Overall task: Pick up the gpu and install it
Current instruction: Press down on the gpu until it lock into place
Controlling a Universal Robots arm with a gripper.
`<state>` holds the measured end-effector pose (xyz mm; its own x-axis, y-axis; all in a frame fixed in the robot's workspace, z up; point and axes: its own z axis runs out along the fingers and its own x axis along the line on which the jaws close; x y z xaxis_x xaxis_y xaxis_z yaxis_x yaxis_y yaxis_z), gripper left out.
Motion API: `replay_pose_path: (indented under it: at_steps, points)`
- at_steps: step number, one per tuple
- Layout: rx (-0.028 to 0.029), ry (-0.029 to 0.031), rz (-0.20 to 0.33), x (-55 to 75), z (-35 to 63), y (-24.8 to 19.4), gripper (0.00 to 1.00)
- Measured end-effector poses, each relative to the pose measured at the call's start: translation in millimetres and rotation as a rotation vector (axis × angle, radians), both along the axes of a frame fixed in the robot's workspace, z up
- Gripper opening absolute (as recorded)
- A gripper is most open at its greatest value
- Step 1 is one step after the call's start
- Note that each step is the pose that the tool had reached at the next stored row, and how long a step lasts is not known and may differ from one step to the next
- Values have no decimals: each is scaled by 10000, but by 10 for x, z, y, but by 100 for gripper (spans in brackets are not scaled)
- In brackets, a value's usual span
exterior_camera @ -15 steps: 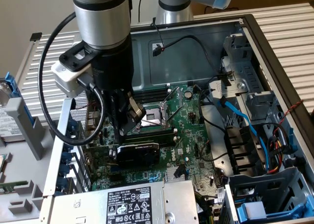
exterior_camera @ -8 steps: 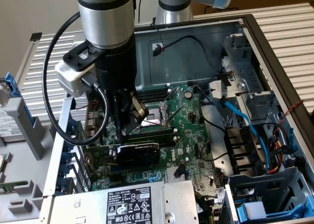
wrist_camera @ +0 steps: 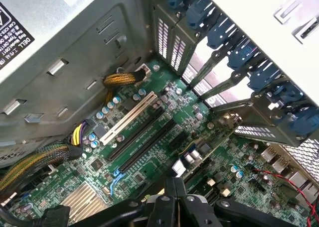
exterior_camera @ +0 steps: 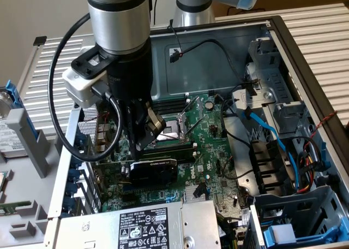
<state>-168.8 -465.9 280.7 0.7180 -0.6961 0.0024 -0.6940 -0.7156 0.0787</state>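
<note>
Inside the open grey steel computer case, the gripper hangs from a thick, smooth silver-and-black arm with a looping black cable, its fingers pressed together and pinching nothing that can be made out. Just below its tips, towards the near side, sits the gpu: a small card with a matte black shroud, standing on the large green motherboard among its slots. Whether the gripper touches the card cannot be told.

Beyond the gripper, a square metal-framed processor socket lies flat on the board. Near the front, a brushed silver power supply box carries a white printed label. On the exterior view's right, black ribbed plastic ducting, a bright blue ribbon cable and bundled wires crowd a drive cage.

From the wrist view, the motherboard shows long black expansion slots, one white slot, tiny blue cylindrical capacitors, a finned silver heatsink and braided mesh-sleeved cables. A row of blue plastic clips lines the perforated metal rear brackets.
</note>
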Motion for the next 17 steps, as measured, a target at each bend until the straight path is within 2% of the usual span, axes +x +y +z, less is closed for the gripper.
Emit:
replay_pose_path:
  at_steps: [10, 17]
  points:
    - [3, -2, 0, -4, -88, -16, 11]
    - [1, -1, 1, -4, -89, -16, 11]
